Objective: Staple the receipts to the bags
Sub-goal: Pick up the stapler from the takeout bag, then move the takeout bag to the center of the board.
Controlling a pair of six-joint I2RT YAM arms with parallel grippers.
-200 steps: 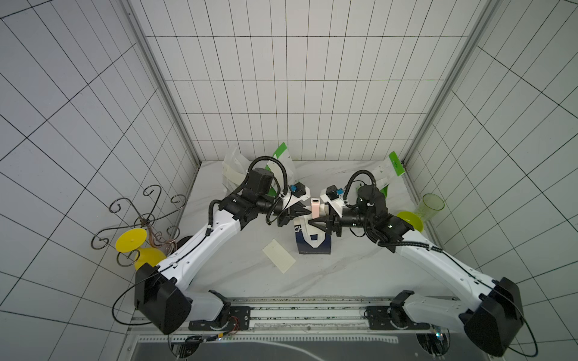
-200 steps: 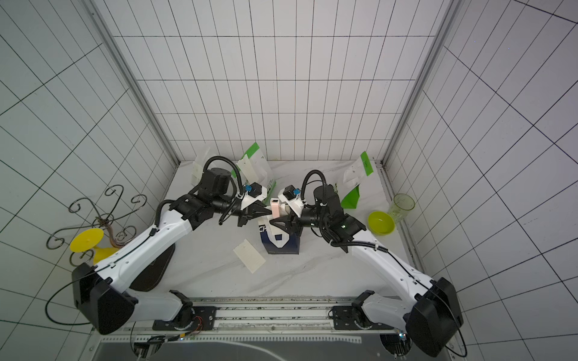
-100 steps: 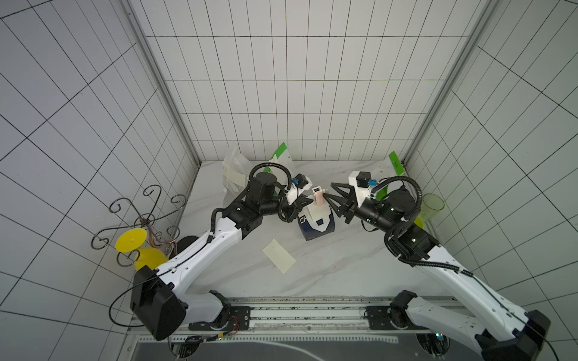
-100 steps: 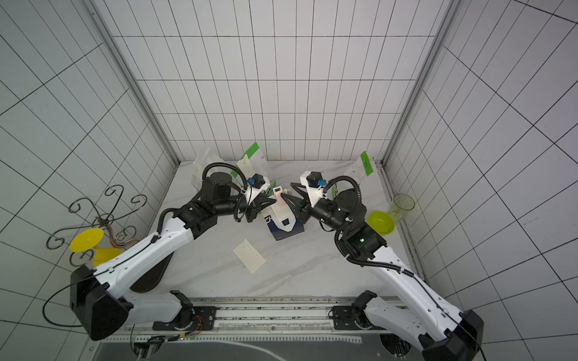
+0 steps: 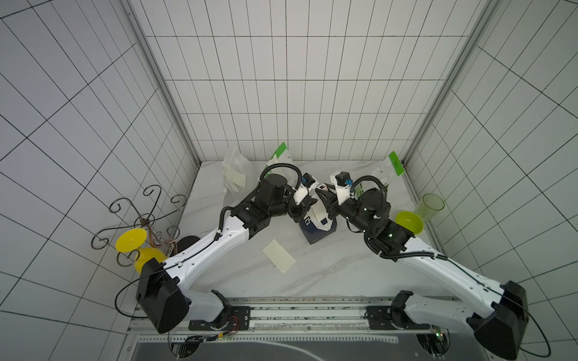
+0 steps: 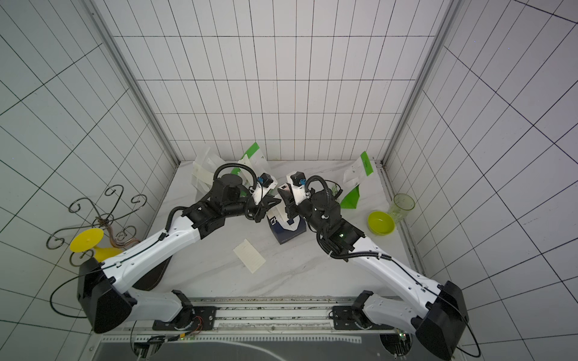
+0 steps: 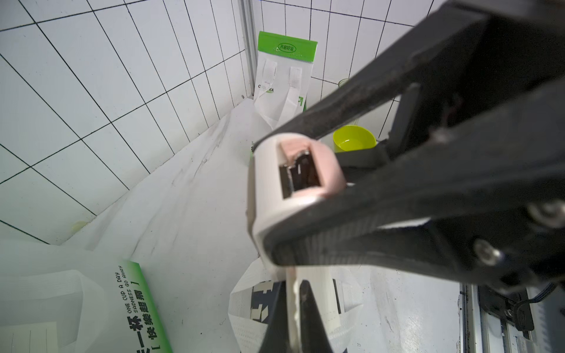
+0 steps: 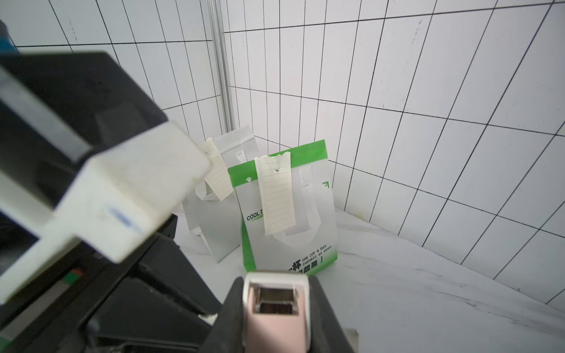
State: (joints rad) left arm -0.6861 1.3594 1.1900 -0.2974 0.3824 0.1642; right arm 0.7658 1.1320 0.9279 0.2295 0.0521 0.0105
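A small navy bag (image 5: pixel 317 229) (image 6: pixel 287 229) stands mid-table. My left gripper (image 7: pixel 294 287) (image 5: pixel 308 203) is shut on a cream receipt (image 7: pixel 318 290) held upright at the bag's top, between its white handles. A pink-and-white stapler (image 8: pixel 276 324) (image 7: pixel 293 177) (image 5: pixel 322 187) sits just above that spot, and my right gripper (image 8: pixel 276 284) (image 6: pixel 286 200) is shut on its two sides. Another receipt (image 5: pixel 279 255) (image 6: pixel 249 255) lies flat on the table in front of the bag. A green-and-white bag (image 8: pixel 290 214) and a white bag (image 8: pixel 214 226) at the back each carry a receipt.
A second green-and-white bag (image 5: pixel 387 168) leans in the back right corner. A lime bowl (image 5: pixel 408 222) and a translucent green cup (image 5: pixel 430 208) stand by the right wall. A wire stand (image 5: pixel 140 215) with yellow pieces is by the left wall.
My right gripper, open and a little away from the stapler half a second ago, has come in and closed on it. My left gripper keeps its grip on the receipt.
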